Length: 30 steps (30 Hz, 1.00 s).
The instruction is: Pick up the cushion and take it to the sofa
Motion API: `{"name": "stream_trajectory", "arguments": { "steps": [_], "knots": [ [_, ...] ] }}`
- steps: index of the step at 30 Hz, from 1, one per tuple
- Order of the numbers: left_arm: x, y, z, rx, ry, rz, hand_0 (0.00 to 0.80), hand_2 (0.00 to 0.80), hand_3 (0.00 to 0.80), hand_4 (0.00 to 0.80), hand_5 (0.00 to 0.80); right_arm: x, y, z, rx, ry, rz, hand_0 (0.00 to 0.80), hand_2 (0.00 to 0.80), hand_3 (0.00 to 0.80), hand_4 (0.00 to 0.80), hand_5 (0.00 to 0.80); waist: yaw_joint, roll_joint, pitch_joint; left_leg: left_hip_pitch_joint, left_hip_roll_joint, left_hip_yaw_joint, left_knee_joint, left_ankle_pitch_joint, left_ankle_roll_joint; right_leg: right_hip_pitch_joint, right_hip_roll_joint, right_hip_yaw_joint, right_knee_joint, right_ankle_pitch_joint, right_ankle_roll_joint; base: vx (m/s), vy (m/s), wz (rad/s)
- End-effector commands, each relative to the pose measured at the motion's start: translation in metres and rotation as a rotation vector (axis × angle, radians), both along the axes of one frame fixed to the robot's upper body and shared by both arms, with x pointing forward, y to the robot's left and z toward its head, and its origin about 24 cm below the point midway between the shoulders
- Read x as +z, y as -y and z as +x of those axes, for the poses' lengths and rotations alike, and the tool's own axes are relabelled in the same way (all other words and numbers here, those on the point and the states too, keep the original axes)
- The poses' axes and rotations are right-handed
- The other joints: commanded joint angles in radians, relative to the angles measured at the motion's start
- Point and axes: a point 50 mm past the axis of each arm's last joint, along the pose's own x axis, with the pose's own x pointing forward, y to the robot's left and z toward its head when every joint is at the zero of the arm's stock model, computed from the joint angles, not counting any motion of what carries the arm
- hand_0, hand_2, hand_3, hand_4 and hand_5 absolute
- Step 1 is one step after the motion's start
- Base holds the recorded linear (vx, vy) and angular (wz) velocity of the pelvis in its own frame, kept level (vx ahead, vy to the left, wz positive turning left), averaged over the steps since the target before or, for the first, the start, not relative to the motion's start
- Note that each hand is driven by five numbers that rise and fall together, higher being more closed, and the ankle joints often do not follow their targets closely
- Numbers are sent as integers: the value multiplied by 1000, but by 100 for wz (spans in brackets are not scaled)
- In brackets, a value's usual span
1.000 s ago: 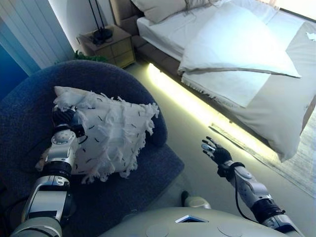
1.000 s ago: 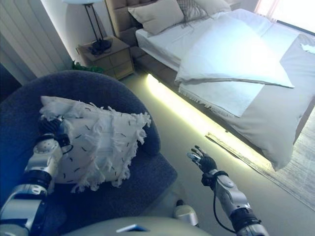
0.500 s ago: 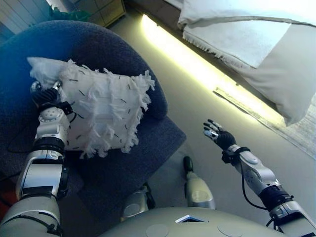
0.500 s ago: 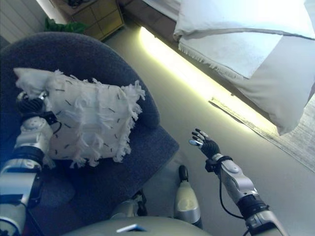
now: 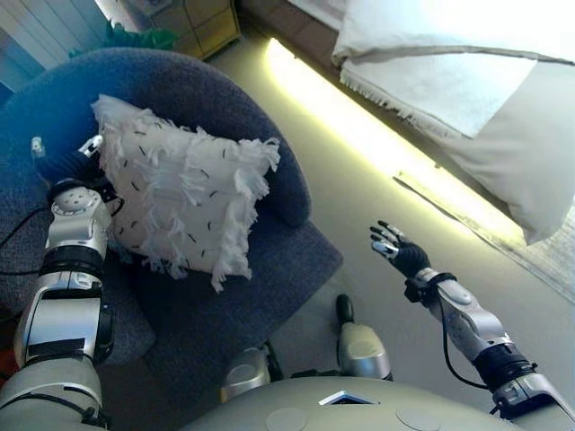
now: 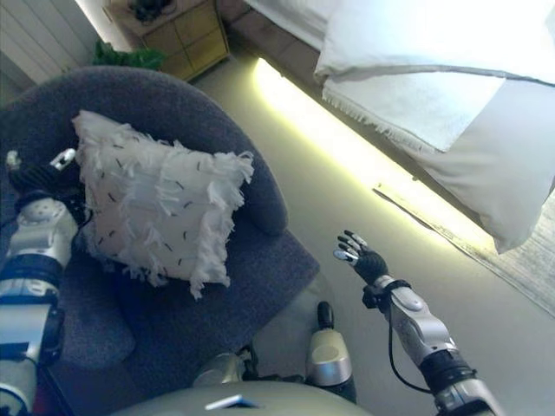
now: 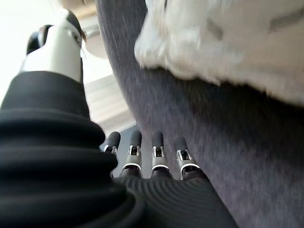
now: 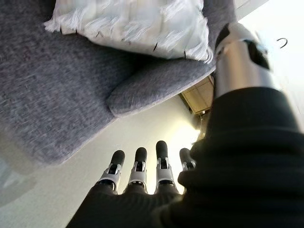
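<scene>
The white fringed cushion with black flecks leans tilted against the backrest of the dark blue-grey armchair. My left hand is at the cushion's left edge, low on the backrest. In its wrist view the fingers lie straight along the chair fabric, and the cushion sits beyond them, not gripped. My right hand hovers open over the floor to the right of the chair, holding nothing; its wrist view shows straight fingers.
A bed with a white duvet runs along the upper right, with a lit strip under its edge. A wooden nightstand and a green plant stand behind the chair. A rug lies at the far right.
The camera has tilted down and shifted. My left hand has slipped off the cushion's corner to its left edge, and the cushion has turned a little against the backrest. The right hand stays put.
</scene>
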Motion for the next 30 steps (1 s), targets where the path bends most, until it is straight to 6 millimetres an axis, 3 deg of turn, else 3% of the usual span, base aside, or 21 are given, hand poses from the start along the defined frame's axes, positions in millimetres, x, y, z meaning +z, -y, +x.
{"name": "stream_trajectory", "arguments": {
  "steps": [1,8,13,14,18,23,26,30],
  "knots": [
    [18,-31,-25,87,26,121,0,0,0,0,0,-1,-17,-12,46,7,39,0,0,0,0,0,17,-32,-140,-37,-10,6,179,-153,17,-5,-75,6,68,-71,70,92,9,5],
    [39,-11,-21,-86,253,129,0,0,0,0,0,-10,-17,-23,19,-10,45,0,0,0,0,0,38,-34,-154,5,-17,5,151,-156,25,30,-78,-20,63,-77,75,21,-6,3],
    [37,33,-16,-308,498,-31,0,0,0,0,0,-17,-23,-26,-10,-16,56,0,0,0,0,0,56,-47,-154,25,-22,-1,124,-153,33,44,-72,-26,57,-73,74,-24,-3,5],
    [32,55,-19,-429,576,-111,0,0,0,0,0,-19,-27,-25,-16,-21,77,0,0,0,0,0,59,-52,-151,45,-26,1,110,-153,39,58,-69,-27,57,-75,73,0,0,0],
    [15,108,-29,-650,629,-278,0,0,0,0,0,-15,-37,-24,-33,5,121,0,0,0,0,0,82,-67,-146,31,-32,-9,127,-163,58,37,-72,-24,94,-79,61,-15,-7,0],
    [-14,165,-39,-937,553,-485,0,0,0,0,0,-8,-50,-19,-53,53,183,0,0,0,0,0,121,-85,-129,16,-40,-29,127,-160,73,32,-76,-51,105,-70,62,-58,-52,5],
    [-37,180,-51,-1032,428,-551,0,0,0,0,0,-6,-54,-18,-70,62,205,0,0,0,0,0,139,-90,-131,24,-42,-31,107,-157,77,44,-70,-61,87,-61,61,-19,-54,6],
    [-67,174,-71,-1000,345,-664,0,0,0,0,0,-9,-50,-24,-86,63,219,0,0,0,0,0,149,-97,-133,22,-35,-23,115,-164,84,40,-64,-66,95,-64,57,-6,-61,2]
  ]
}}
